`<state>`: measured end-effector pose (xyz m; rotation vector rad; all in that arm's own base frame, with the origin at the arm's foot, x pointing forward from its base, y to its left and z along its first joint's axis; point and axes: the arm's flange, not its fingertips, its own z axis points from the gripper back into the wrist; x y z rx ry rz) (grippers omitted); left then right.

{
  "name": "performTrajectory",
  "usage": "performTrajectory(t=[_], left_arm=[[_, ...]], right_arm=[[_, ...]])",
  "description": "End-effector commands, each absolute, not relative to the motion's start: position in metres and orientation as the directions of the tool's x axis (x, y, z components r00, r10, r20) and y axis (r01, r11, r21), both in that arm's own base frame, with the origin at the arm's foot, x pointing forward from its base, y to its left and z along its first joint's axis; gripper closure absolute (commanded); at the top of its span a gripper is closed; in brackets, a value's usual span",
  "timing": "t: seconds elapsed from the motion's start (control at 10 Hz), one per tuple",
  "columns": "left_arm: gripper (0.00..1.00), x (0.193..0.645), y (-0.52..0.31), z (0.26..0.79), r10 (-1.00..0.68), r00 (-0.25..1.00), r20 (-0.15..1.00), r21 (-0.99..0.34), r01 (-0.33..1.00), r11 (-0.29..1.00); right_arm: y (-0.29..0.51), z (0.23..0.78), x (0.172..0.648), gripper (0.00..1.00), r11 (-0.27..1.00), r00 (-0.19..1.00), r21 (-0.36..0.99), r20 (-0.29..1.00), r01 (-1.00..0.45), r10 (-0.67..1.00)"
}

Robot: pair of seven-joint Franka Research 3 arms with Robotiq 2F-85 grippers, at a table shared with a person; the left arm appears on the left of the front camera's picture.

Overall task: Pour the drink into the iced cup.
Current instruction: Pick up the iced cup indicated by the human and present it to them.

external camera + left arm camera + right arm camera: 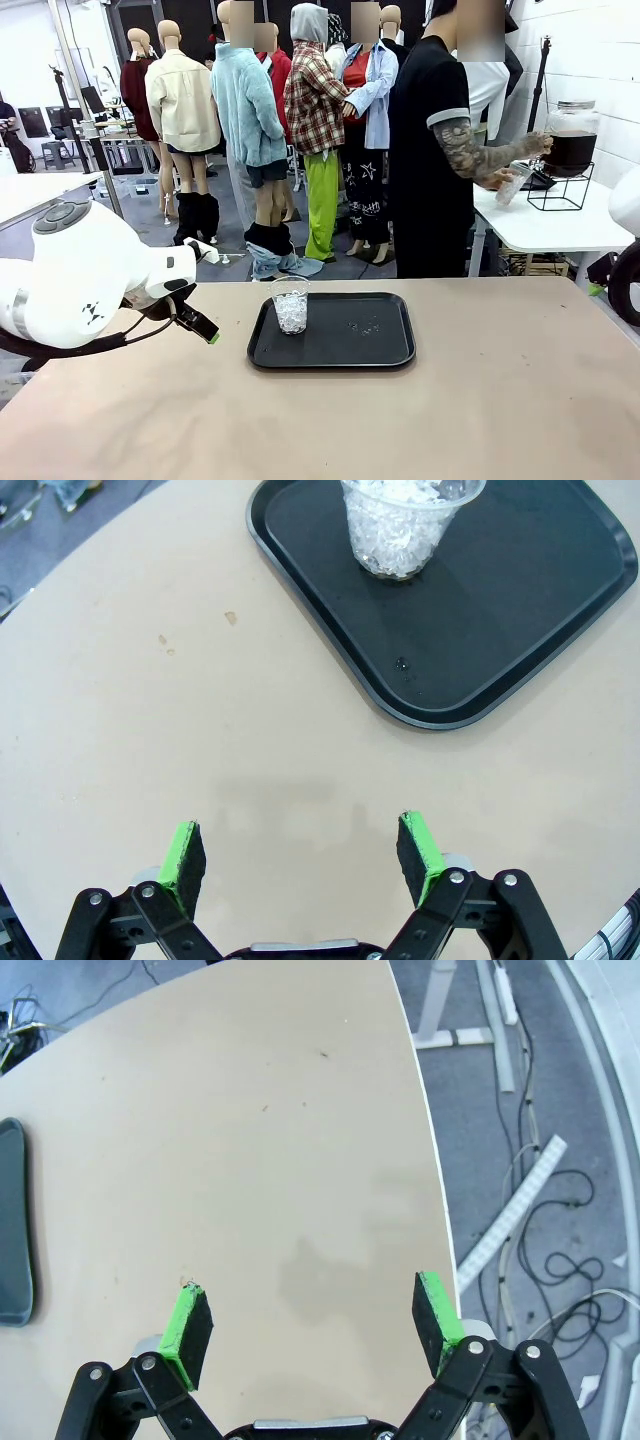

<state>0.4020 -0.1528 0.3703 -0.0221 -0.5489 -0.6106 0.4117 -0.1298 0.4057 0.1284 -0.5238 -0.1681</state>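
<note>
The iced cup (290, 305), a clear plastic cup full of white ice, stands on the left part of a black tray (380, 350). In the left wrist view the iced cup (400, 525) and tray (500, 620) lie ahead of my left gripper (302, 855), which is open and empty over bare table. In the front view my left gripper (205, 330) hangs left of the tray. My right gripper (312, 1325) is open and empty near the table's right edge. The dark reddish-brown drink (570, 150) fills a glass dispenser jar on a white side table, where the person holds a clear cup (512, 185).
The tray's edge (12, 1220) shows at the left of the right wrist view. Beyond the table's edge lies floor with cables (540, 1210). The person (430, 150) stands at the far side, turned toward the side table (550, 225). The right arm (625, 240) shows at the right edge.
</note>
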Motion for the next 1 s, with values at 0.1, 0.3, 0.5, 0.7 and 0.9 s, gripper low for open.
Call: performTrajectory(t=[0.1,0.3,0.5,0.7,0.9], left_arm=[[0.00,0.4024,-0.1509,0.3711,-0.535,0.683,0.498,0.137,0.547,0.826],[0.00,0.4024,-0.1509,0.3711,-0.535,0.683,0.498,0.137,0.547,0.826],[0.00,0.4024,-0.1509,0.3711,-0.535,0.683,0.498,0.137,0.547,0.826],[0.00,0.4024,-0.1509,0.3711,-0.535,0.683,0.498,0.137,0.547,0.826],[0.00,0.4024,-0.1509,0.3711,-0.535,0.683,0.498,0.137,0.547,0.826]], right_arm=[[-0.1251,0.4054,0.4093,0.00,0.976,0.845,0.158,0.493,0.148,-0.208],[-0.1251,0.4054,0.4093,0.00,0.976,0.845,0.158,0.493,0.148,-0.208],[-0.1251,0.4054,0.4093,0.00,0.976,0.845,0.158,0.493,0.148,-0.208],[-0.1251,0.4054,0.4093,0.00,0.976,0.845,0.158,0.493,0.148,-0.208],[-0.1251,0.4054,0.4093,0.00,0.976,0.845,0.158,0.493,0.148,-0.208]])
